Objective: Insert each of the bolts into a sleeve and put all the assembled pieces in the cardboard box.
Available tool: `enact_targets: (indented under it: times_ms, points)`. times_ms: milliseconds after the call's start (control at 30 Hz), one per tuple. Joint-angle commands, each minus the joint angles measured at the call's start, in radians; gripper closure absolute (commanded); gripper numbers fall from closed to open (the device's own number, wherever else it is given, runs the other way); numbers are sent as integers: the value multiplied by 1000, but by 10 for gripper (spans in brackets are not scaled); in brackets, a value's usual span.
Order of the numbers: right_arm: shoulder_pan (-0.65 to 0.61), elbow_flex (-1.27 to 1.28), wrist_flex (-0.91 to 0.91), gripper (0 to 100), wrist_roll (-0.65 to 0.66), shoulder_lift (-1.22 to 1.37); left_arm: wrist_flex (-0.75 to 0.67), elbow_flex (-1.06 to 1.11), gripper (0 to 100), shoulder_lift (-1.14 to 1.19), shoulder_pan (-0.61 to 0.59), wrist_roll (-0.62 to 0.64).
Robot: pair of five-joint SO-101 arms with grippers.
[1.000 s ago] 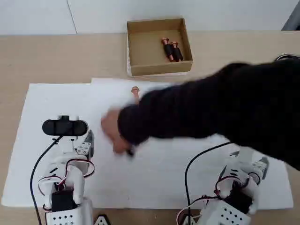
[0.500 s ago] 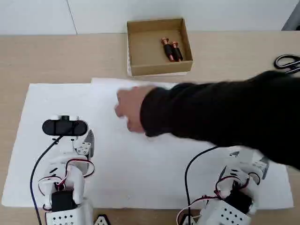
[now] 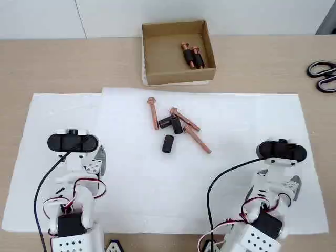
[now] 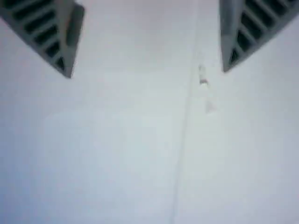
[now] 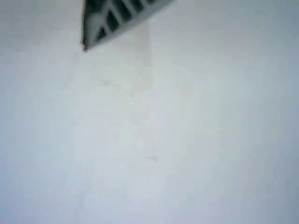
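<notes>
Both white arms are folded back at the near edge, one left and one right. The white-and-grey left hand (image 4: 147,69) points down with jaws spread wide; the matching right hand (image 3: 289,186) seems tucked similarly low.

Bright, even light from overhead washes the white sheet (image 3: 236,173) before me, leaving only faint, short shadows beside the bolts (image 3: 197,138) and a dimmer tone within the cardboard box (image 3: 178,77).

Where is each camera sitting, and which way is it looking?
High view: above the table, looking down at the white sheet, bolts, cardboard box and both arms.
Left wrist view: on the left wrist, facing the sheet; open left gripper shows.
Right wrist view: on the right wrist, facing the sheet; part of the right gripper shows.
Shared: all three see the white sheet.
</notes>
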Motion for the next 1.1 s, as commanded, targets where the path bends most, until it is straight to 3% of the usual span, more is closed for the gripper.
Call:
enact_targets:
  times_ms: [0,1067]
  points:
    - [8,8,2,751,6,-4,-21,-4,804,-6,9,0]
    - [-19,8,2,751,9,-12,-21,-4,804,-6,9,0]
